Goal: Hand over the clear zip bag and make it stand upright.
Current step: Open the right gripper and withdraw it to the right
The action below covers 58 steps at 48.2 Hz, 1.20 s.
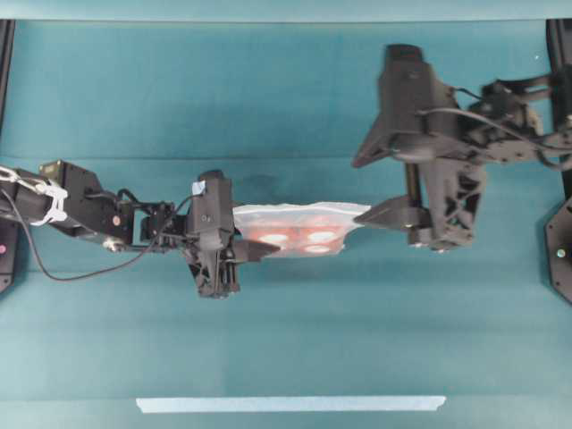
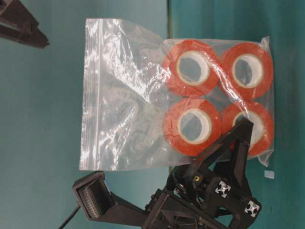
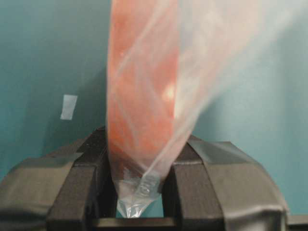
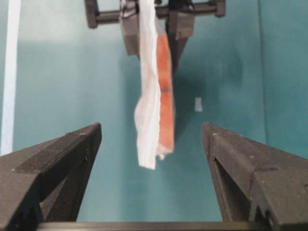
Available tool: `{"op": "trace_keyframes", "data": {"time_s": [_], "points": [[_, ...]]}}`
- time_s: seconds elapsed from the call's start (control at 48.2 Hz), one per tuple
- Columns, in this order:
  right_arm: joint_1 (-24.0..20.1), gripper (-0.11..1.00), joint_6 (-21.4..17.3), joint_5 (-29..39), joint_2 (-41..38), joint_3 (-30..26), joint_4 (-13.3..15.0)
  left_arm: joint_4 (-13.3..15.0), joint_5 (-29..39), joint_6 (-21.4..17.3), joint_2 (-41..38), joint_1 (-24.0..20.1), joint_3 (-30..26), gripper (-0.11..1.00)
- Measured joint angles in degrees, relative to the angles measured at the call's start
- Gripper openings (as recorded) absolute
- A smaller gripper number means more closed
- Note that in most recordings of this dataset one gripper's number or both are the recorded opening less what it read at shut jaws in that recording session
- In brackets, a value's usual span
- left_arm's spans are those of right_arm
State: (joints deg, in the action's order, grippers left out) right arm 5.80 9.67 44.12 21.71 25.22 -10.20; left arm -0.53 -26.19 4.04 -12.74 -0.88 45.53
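Observation:
The clear zip bag (image 1: 299,228) stands upright on the table between the two arms, with several orange-red tape rolls (image 2: 193,126) inside. My left gripper (image 1: 259,243) is shut on its lower corner at the roll end (image 3: 139,192); its dark fingers (image 3: 82,183) pinch the plastic. The zip strip (image 2: 90,95) runs along the far, empty end. My right gripper (image 1: 357,195) stands wide open, higher than that end. Seen edge-on, the bag (image 4: 154,110) stands beyond the right fingertips (image 4: 91,132) without touching either.
A pale blue tape strip (image 1: 290,404) lies on the teal table near the front edge. A small white tape mark (image 4: 198,104) sits on the cloth below the bag. Black frame parts (image 1: 559,250) stand at the table's left and right edges.

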Motion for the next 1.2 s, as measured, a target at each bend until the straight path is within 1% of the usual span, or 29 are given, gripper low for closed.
{"op": "trace_keyframes", "data": {"time_s": [0.207,0.581,0.83,1.203], "points": [[-0.1,0.89,-0.1,-1.8,3.2,3.5,0.1,0.1,0.1,-1.5,0.0,0.0,0.0,0.21],[-0.6,0.89,-0.3,-9.1,8.4,8.7,-0.1,0.1,0.1,-2.0,-0.1,0.0,0.0,0.21],[-0.8,0.89,-2.5,-9.6,9.1,10.4,-0.1,0.1,0.1,-2.0,-0.1,0.0,0.1,0.21],[-1.1,0.89,-2.7,-9.7,9.2,10.9,-0.2,0.1,0.1,-2.0,-0.1,0.0,0.1,0.21]]}}
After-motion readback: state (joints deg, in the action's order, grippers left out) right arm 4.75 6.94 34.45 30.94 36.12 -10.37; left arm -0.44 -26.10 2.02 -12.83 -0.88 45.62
